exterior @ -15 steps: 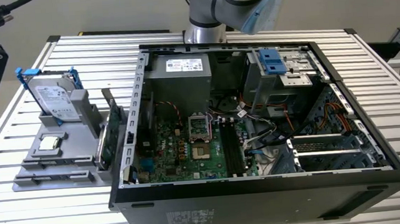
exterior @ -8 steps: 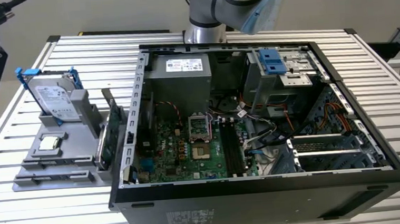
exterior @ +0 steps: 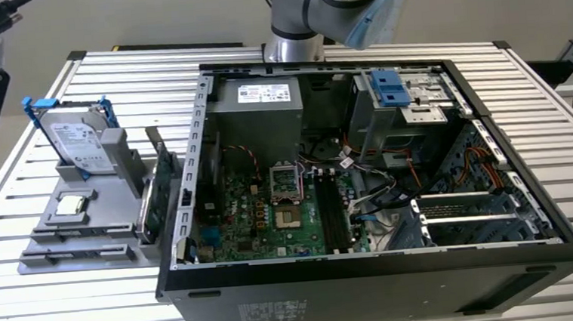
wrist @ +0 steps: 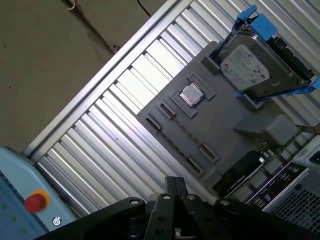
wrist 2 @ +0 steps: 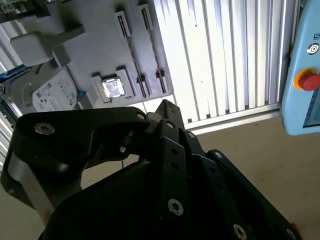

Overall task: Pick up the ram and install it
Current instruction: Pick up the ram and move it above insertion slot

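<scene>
Slatted metal table (exterior: 130, 84); beige floor (wrist: 50, 50); bright glare.

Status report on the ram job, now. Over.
Claw shut, empty, up over the table edge. Ram not picked, standing in the gray rack beside the computer case. Wider green card close beside it.

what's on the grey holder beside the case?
On the grey holder: hard drive upright in its blue frame, processor chip lying flat, green card on edge beside the case. Its raised block partly hides the card; slot contents unclear.
</scene>
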